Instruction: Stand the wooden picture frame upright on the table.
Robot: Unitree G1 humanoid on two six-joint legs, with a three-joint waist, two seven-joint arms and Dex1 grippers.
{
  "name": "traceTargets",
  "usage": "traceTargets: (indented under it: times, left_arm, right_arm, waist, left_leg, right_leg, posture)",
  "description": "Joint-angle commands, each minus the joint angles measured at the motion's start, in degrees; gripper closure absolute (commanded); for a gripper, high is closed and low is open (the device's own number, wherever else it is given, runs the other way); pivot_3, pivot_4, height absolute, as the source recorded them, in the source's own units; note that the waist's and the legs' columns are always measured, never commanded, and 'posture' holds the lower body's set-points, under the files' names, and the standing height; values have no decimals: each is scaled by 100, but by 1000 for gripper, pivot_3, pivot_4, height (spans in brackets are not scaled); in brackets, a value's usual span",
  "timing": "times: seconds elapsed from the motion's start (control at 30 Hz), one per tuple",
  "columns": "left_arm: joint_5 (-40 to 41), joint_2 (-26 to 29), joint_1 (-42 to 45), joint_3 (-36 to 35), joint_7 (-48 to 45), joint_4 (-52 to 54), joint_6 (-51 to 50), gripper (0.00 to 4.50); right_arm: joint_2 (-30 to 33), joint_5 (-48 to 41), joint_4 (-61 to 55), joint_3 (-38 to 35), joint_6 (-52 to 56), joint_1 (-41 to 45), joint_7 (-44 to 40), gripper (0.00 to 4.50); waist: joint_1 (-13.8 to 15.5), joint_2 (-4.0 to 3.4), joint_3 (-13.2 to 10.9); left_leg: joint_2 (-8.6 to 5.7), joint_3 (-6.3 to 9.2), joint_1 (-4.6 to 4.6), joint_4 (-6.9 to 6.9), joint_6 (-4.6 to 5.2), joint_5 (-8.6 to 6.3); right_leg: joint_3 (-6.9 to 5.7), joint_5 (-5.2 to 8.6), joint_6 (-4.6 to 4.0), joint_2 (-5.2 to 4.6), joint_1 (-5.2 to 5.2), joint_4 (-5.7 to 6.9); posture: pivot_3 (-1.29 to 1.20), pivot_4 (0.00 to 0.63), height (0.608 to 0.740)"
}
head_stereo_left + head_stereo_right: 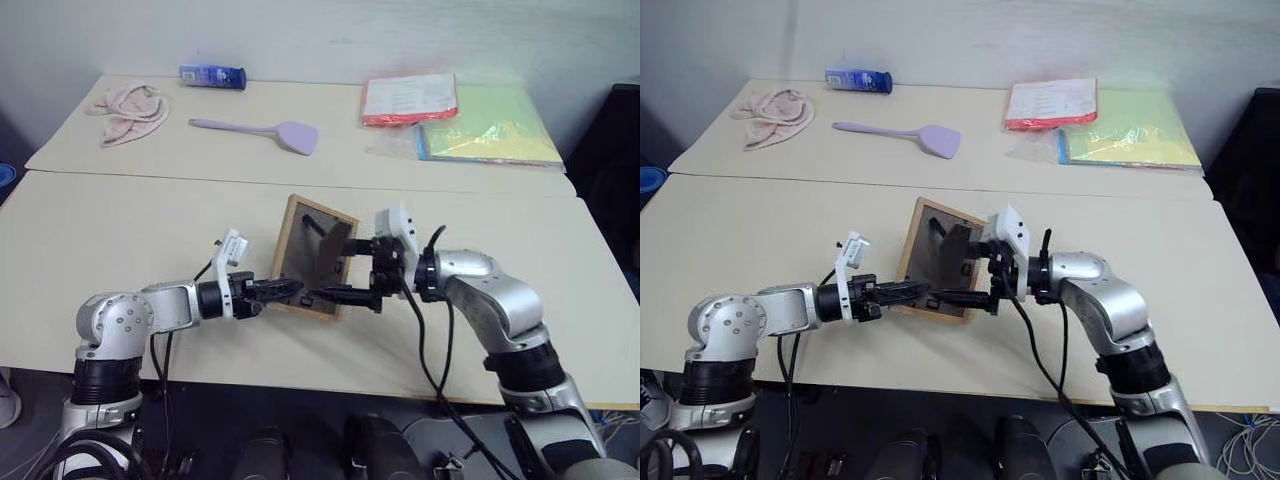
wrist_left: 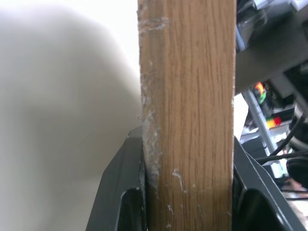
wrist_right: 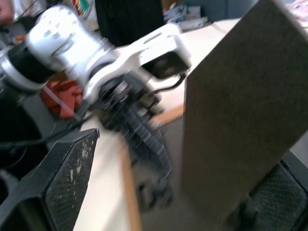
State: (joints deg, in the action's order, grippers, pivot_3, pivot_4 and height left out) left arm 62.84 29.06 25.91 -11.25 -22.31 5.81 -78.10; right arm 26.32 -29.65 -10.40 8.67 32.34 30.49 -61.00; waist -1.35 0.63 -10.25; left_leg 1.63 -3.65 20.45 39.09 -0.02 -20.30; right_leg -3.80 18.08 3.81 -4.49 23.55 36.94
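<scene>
Frame: I see the wooden picture frame (image 1: 312,257) tilted above mid-worktop (image 1: 120,240), grey back and easel leg showing.
Left gripper (image 1: 292,291): pinching frame's lower edge.
Right gripper (image 1: 347,270): spread wide at frame's 3 o'clock.

Soft, even room light falls on the pale table (image 1: 120,250), with no glare and only faint shadows under the arms. The head views are fairly sharp. In the right wrist view, the left gripper (image 3: 139,139) is smeared by motion blur toward 7 o'clock.
</scene>
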Motion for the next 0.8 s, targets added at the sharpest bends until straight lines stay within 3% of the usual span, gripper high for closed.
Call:
traceTargets:
  times: [0.03, 0.2, 0.37, 0.5, 0.73, 0.8]
  left_arm:
    - [629, -60, 215, -558, 92, -122, -417, 3218]
    - [2082, -130, 547, -967, 469, -938, -1264, 3218]
    - [3482, 464, 625, -277, 972, -1750, -1439, 3218]
    - [4684, 935, 587, 450, 1528, -1897, -974, 3218]
    - [5016, 1241, 741, 1014, 1399, -1951, -764, 3218]
    - [5016, 1258, 758, 1068, 1346, -1934, -737, 3218]
  right_arm:
    - [126, 194, -143, -158, -974, -148, -320, 50]
    - [242, 794, 631, -540, -3332, -314, -702, 50]
    - [470, 1358, 1411, -770, -5768, -210, -1020, 50]
    - [396, 1998, 2003, -599, -7075, -64, -698, 50]
    - [125, 3358, 2795, -228, -8635, 328, 419, 50]
    - [86, 3666, 2965, -224, -8816, 409, 819, 417]
  waist:
    - [-8, 1, 0]
    - [-19, 4, -2]
    - [-25, 4, -3]
    - [-39, 5, -4]
    - [-37, 2, -6]
    - [-37, 2, -6]
  left_leg:
    - [1, 0, 1, -1, 0, 0]
    - [2, -3, -1, 1, -6, 2]
    - [1, -2, -2, -1, -5, 2]
    - [4, -2, -6, 2, -9, 4]
    - [5, -2, -8, 4, -14, 7]
    - [4, -3, -8, 4, -14, 7]
  right_leg:
    - [0, 0, 0, 1, 1, 0]
    - [1, 0, 0, 5, 5, 1]
    - [2, 0, 0, 3, 3, 0]
    - [5, 0, 0, 3, 2, 0]
    - [6, 2, -3, 4, 3, -5]
    - [5, 2, -3, 4, 3, -3]
  posture:
    - [0, 150, 740]
    - [0, 150, 740]
    - [0, 150, 740]
    - [0, 150, 740]
    - [0, 150, 740]
    - [0, 150, 740]
